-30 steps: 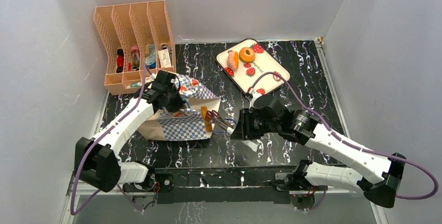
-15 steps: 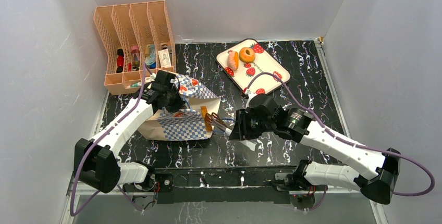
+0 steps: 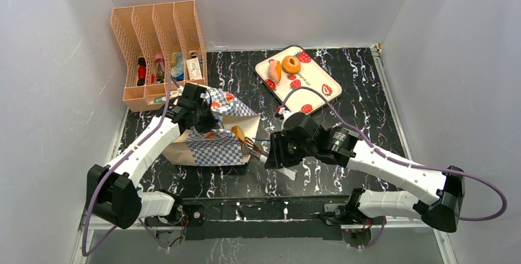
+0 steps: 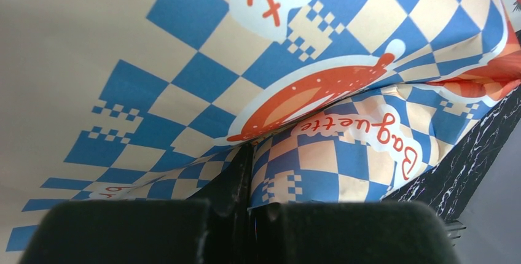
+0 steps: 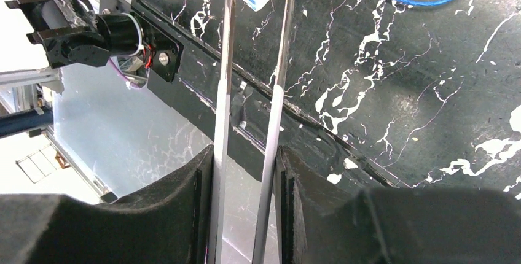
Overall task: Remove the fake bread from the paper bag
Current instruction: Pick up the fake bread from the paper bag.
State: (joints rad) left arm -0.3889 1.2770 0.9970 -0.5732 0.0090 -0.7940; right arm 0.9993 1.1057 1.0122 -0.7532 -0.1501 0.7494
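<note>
Moved since a second ago: my right arm has barely shifted left, the tongs (image 3: pixel 253 146) already at the bag's mouth; the left arm and bag sit as they did.
Right fingers (image 5: pixel 166 215): clenched on the tongs, one metal blade pressed against each pad in the wrist view.
Tongs tips: at the mouth of the paper bag (image 3: pixel 212 148), right at an orange-brown bread piece (image 3: pixel 238 132); I cannot tell whether they actually pinch it.
Left fingers (image 4: pixel 123 233): grasping a fold of the bag's chequered paper at its upper edge, the fold running down between the pads.
Paper bag: lying on the worktop's left half, mouth turned toward the right arm.
Bread already out: a pinkish roll (image 3: pixel 274 70) and a donut (image 3: pixel 290 64), side by side on the strawberry tray (image 3: pixel 310 70) at the far side.
File rack (image 3: pixel 158 49): far left corner, just beyond the bag.
</note>
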